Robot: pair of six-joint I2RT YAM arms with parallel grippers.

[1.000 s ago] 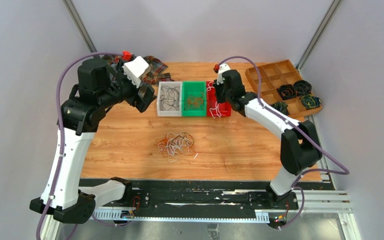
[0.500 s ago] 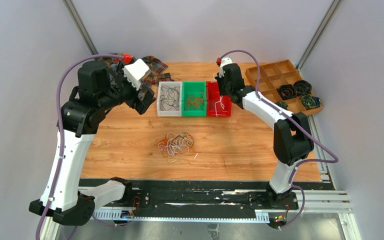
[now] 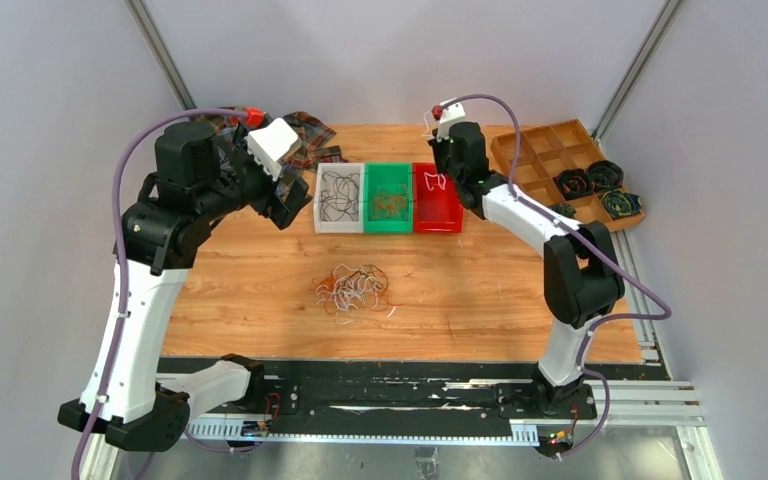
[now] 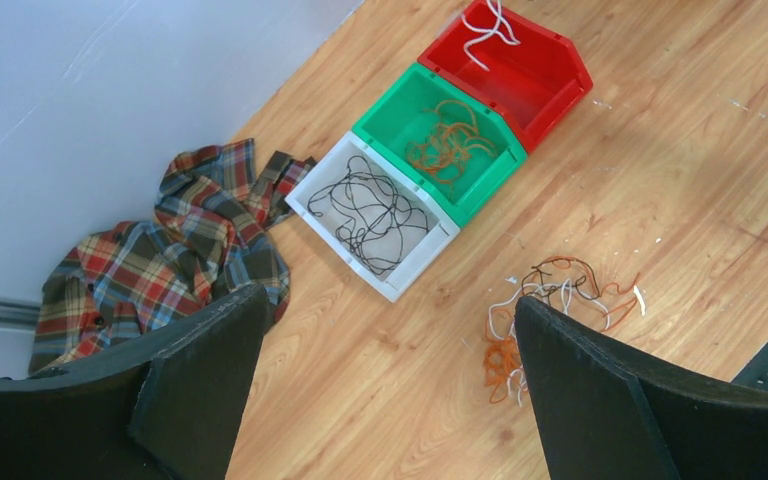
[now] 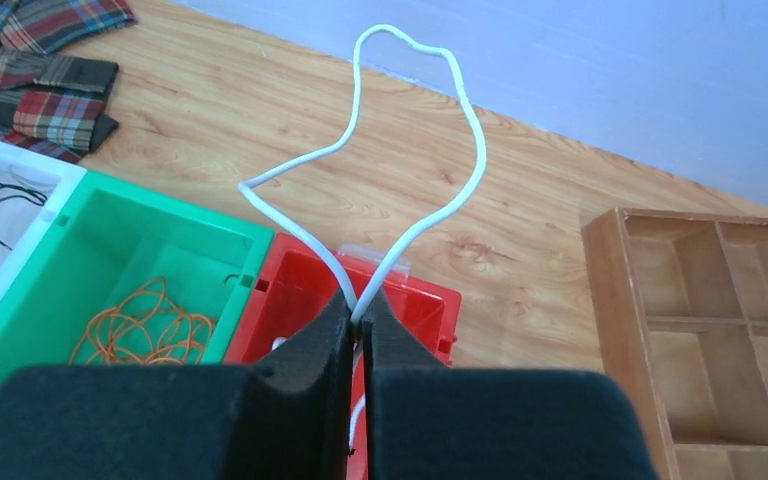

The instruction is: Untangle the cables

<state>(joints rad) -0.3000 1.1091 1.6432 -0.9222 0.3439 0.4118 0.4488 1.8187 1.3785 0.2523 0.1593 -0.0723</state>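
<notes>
I'm pinching a white cable in the right tool over the red bin. Its loop is springing upward (stiff stuff), risking landing outside on release. The left tool is hanging spread above the bunch on the counter.

White cable lower run hidden between fingers; red bin mostly behind them.

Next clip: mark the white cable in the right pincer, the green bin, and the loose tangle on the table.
white cable (image 5: 479,140), right wrist view, right side of its loop.
green bin (image 3: 388,226), top view, near wall.
tangle (image 3: 355,288), top view, middle of the bunch.
</notes>
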